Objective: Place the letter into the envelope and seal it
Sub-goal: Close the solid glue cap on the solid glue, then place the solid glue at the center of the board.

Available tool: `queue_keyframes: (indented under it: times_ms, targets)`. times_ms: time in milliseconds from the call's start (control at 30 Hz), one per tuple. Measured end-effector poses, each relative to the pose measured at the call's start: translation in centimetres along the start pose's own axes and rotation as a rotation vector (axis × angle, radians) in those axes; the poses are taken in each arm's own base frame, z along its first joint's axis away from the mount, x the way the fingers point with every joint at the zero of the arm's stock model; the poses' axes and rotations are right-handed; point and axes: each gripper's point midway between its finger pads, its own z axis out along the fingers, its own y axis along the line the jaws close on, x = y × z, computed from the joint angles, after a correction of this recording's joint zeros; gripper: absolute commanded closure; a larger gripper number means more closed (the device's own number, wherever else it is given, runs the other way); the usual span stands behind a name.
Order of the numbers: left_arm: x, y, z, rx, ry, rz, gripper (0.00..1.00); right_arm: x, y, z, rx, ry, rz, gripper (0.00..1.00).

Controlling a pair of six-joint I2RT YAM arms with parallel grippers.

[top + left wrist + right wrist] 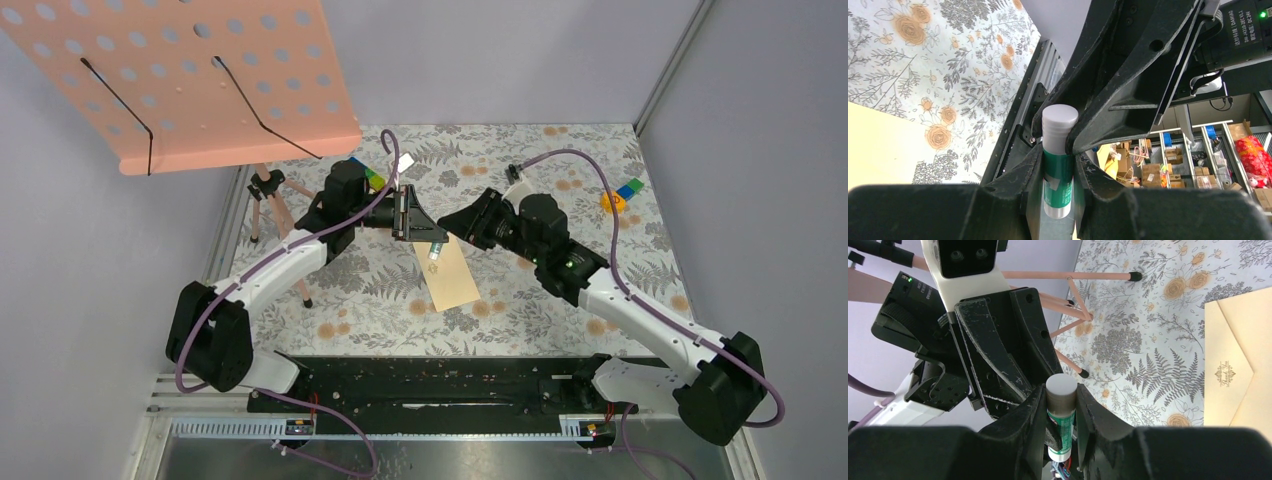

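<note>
The small tan manila paper envelope [452, 282] lies flat on the floral-patterned desk [560, 160], between the two arms. In the right wrist view its pointed flap seems folded down over the body, but I cannot tell if it is already stuck.

The plain cream letter does not show anywhere as a separate sheet. I judge that it is already inside the envelope, though the pictures cannot confirm this.

Just above the far end of the envelope, a green glue stick with white ends [436, 251] is held in the air. The left gripper [1057, 160] is clenched on its green body, and the right gripper [1061, 410] grasps the same stick from the opposite side. I cannot tell which white end is the cap.

So the placing looks done and the sealing is left: the glue must be applied under the flap and the flap pressed down.
</note>
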Motion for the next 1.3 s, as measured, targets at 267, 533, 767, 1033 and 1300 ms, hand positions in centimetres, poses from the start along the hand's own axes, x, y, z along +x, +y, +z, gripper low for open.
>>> queue_keyframes:
  times_ms: [267,533,767,1033,1300]
  targets:
    - [-0.1,-1.3,0.0,0.057,0.007,0.059,1.00,0.4,1.6,-2.6,0.043,0.033,-0.076,0.25]
    - [-3.2,0.1,-0.4,-0.006,-0.132,0.114,1.00,3.3,3.8,-6.2,0.024,0.170,-0.146,0.20]
    - [-2.2,2.2,-0.4,-0.079,-0.118,0.083,1.00,-4.1,-1.4,-12.5,0.329,-0.175,-0.149,0.18]
    - [-1.4,5.8,3.0,-0.278,-0.089,0.075,1.00,-6.9,-8.2,-18.6,0.656,-0.324,-0.136,0.14]
    - [-2.0,16.8,5.5,-0.740,-0.116,-0.011,1.00,-5.7,-11.0,-19.9,0.807,-0.239,-0.139,0.13]
